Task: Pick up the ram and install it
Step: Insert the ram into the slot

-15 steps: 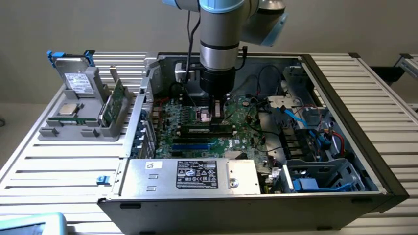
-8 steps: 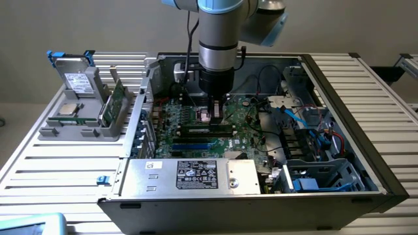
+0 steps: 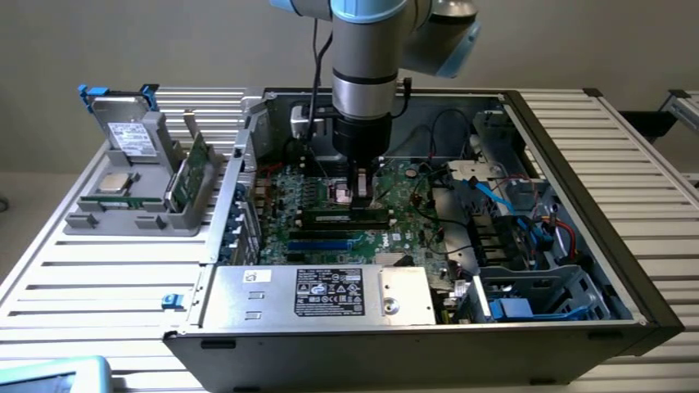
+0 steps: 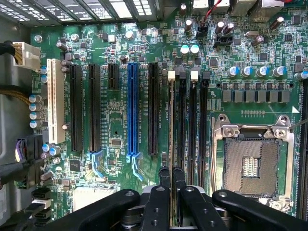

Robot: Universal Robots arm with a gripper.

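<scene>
In the wrist view the ram point(image 4: 172, 139) is showing edge-on: a very thin, long strip, its faces hidden. It is standing on edge along the outermost of four black memory slots point(image 4: 192, 125), the one beside the black expansion slot point(image 4: 154, 106), and its visible end is reaching that slot's white clip point(image 4: 172, 75). Whether it is seated I cannot tell. The gripper point(image 4: 172, 174) is nearly closed, its two black fingers point(image 4: 164, 179) pinching the strip from both sides.

In the exterior view the gripper point(image 3: 358, 195) is reaching straight down into the open computer case point(image 3: 437, 354) on the slatted desk point(image 3: 611, 139), with its tips sitting low over the motherboard.
</scene>
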